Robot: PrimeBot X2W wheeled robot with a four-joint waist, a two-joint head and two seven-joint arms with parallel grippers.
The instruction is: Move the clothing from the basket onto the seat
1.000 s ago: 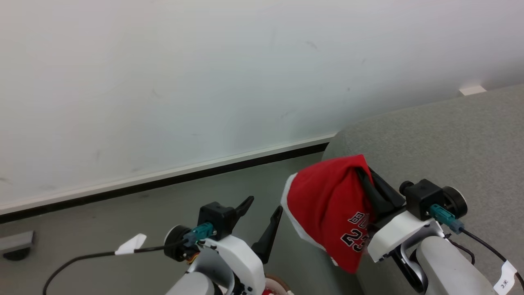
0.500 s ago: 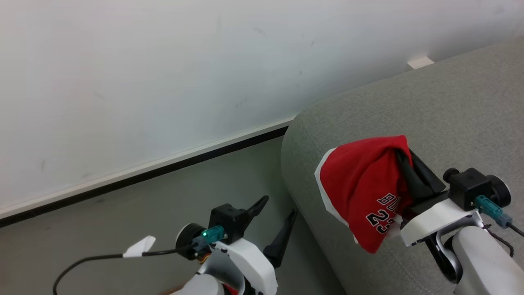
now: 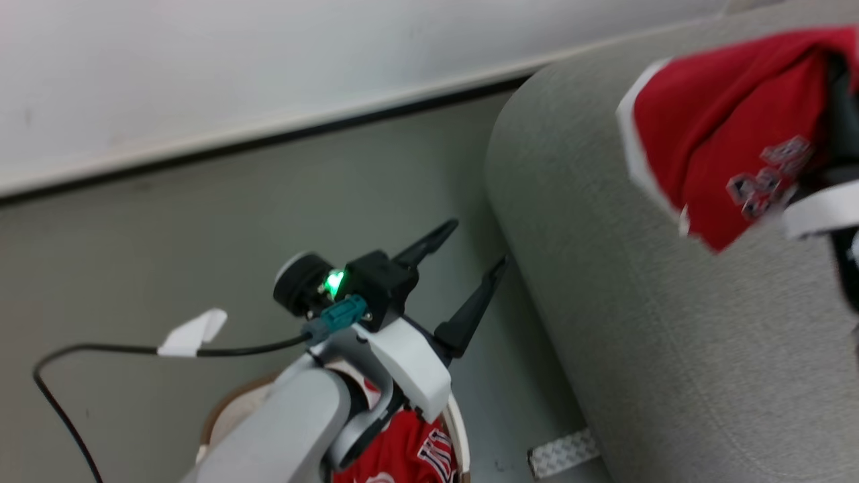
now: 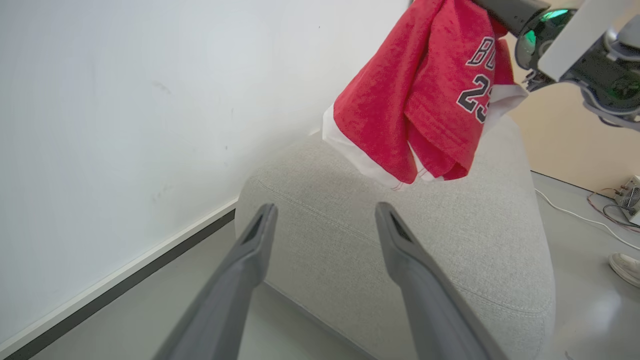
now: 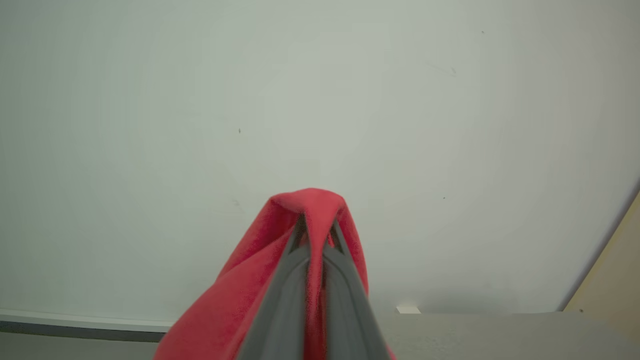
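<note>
A red jersey (image 3: 718,127) with white trim and black-and-white numerals hangs from my right gripper (image 5: 315,227), which is shut on a fold of it above the grey seat (image 3: 604,302). In the left wrist view the jersey (image 4: 420,95) dangles just over the seat's (image 4: 400,270) rounded end. My left gripper (image 3: 480,243) stands open and empty beside the seat's edge, above the basket (image 3: 225,409). More red clothing (image 3: 396,449) with white lettering lies in the basket, partly hidden by my left arm.
A white wall with a dark skirting strip (image 3: 268,137) runs behind the grey floor. A strip of patterned tape (image 3: 564,451) lies on the floor by the seat. Cables (image 4: 575,215) and a person's shoe (image 4: 625,267) sit beyond the seat's far end.
The head camera has swung downward, bringing the basket into view. My right gripper has carried the jersey from the seat's edge to further over the seat. Left gripper stays open.
</note>
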